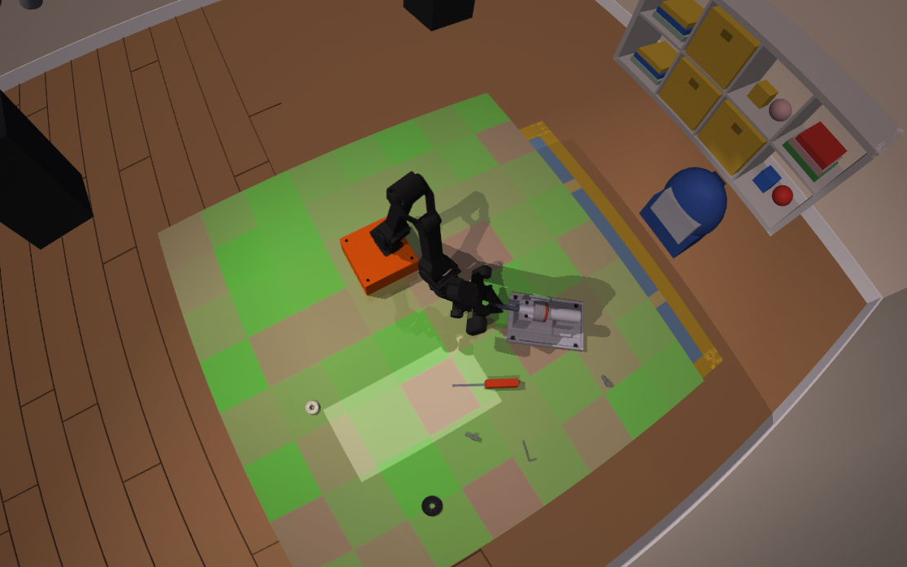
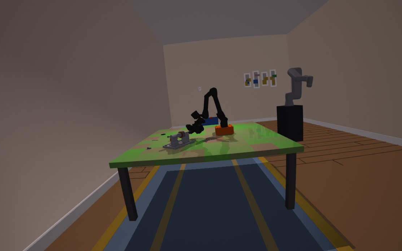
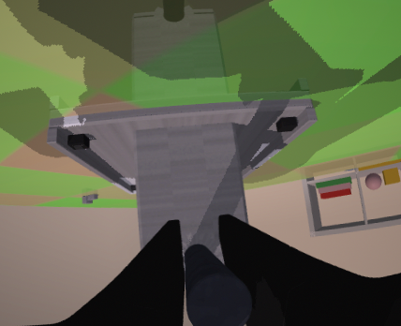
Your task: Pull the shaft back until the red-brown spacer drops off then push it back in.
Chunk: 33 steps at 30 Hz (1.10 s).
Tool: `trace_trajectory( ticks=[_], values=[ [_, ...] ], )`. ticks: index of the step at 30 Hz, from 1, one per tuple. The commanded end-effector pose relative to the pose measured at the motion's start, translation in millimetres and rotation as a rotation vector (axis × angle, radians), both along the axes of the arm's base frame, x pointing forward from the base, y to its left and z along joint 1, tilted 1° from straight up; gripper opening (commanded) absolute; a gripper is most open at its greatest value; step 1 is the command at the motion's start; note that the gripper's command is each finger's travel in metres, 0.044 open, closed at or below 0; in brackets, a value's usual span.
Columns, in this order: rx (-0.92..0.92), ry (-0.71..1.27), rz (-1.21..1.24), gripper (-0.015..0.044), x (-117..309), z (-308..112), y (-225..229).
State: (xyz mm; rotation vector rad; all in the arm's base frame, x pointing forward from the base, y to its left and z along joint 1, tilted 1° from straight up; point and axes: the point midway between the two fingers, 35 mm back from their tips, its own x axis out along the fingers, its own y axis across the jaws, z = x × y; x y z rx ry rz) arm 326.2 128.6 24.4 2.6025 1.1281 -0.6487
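Note:
My gripper (image 1: 501, 305) (image 2: 190, 132) (image 3: 200, 229) is shut on the dark end of the shaft (image 3: 217, 292), at the arm side of the grey fixture. The fixture's base plate (image 1: 531, 342) (image 2: 177, 146) lies on the table. A red-brown ring (image 1: 546, 312) (image 2: 182, 134) sits upright in the row of grey cylindrical parts between the fixture's two ends. In the exterior view a smaller reddish spot shows at the fixture's far-left end. The grey block (image 3: 186, 173) fills the wrist view's middle and hides the rings. How far the shaft reaches inside cannot be seen.
A red screwdriver (image 1: 502, 383), an L-shaped key (image 1: 527, 452), a black ring (image 1: 431, 505), a pale ring (image 1: 312, 407) and small grey parts (image 1: 472, 436) (image 1: 606, 381) lie on the green table (image 1: 280, 281). The arm stands on an orange base (image 1: 372, 265) (image 2: 224, 130).

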Motion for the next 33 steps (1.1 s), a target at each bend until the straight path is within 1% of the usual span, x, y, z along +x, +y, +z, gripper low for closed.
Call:
trace_trajectory(
  ticks=[1,33],
  values=[
    [-0.002,-0.001,0.001,0.0,-0.5,-0.2,-0.6],
    [-0.002,-0.001,0.001,0.0,-3.1,-0.3,-3.3]
  ],
)
